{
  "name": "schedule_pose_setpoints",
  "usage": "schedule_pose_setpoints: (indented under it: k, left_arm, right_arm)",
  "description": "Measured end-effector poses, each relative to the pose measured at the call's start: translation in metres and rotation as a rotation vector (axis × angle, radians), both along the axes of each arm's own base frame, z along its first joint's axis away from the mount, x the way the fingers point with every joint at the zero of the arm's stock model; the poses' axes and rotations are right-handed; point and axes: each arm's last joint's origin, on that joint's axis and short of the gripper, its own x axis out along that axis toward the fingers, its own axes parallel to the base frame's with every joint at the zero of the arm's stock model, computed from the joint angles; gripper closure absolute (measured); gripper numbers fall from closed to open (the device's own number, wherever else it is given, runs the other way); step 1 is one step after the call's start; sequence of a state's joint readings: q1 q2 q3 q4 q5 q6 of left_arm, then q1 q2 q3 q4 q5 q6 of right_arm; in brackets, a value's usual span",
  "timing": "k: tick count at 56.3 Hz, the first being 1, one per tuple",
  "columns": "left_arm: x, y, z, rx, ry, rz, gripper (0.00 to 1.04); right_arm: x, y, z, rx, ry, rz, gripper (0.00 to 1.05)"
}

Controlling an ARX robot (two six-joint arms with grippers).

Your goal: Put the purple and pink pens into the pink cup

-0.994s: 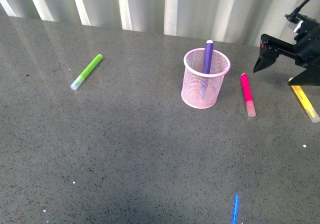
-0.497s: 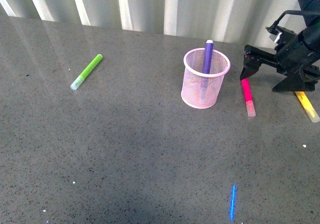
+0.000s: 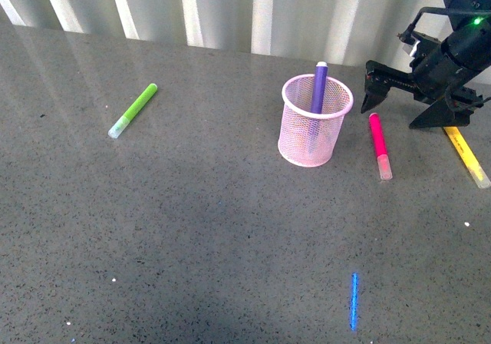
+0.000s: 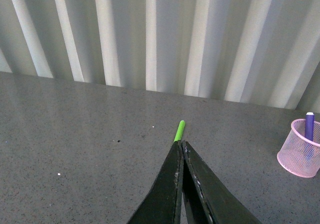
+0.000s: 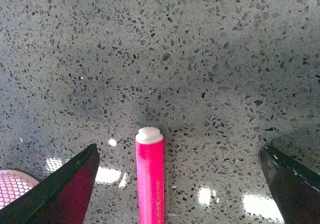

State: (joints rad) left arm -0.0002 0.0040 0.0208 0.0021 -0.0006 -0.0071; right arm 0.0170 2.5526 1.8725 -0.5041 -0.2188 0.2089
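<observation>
Purple pen (image 3: 319, 87) stands in the pink cup (image 3: 305, 143) (half done). The right hand (image 3: 391, 115), spread, hovers over the pink pen (image 3: 379, 146) near the right edge of the counter (image 3: 192, 229). Next, lower and pinch.

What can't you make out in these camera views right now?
- Right wrist view: the pink pen runs off the picture's edge, so its cap end is unseen. Only a sliver of the pink cup shows at a corner.
- Left wrist view: the left end effector covers most of the green marker.
- Front view: the right end effector hides the far end of the yellow marker.
</observation>
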Motion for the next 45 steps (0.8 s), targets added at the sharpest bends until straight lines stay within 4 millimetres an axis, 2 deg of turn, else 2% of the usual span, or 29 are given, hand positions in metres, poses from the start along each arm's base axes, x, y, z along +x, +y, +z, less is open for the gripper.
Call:
schedule_pose_setpoints:
  k: [13, 31, 36, 45]
  left_arm:
    - [0.0, 0.0, 0.0, 0.0, 0.0, 0.0, 1.01]
    - [0.0, 0.0, 0.0, 0.0, 0.0, 0.0, 1.01]
    - [0.0, 0.0, 0.0, 0.0, 0.0, 0.0, 1.01]
    - [0.0, 0.0, 0.0, 0.0, 0.0, 0.0, 1.01]
  right_arm:
    - [0.002, 0.003, 0.0, -0.02, 0.003, 0.014, 0.07]
    - [0.002, 0.019, -0.001, -0.037, -0.004, 0.046, 0.08]
    - [0.002, 0.023, -0.002, -0.047, -0.004, 0.052, 0.19]
    - [0.007, 0.031, -0.003, -0.027, -0.004, 0.073, 0.5]
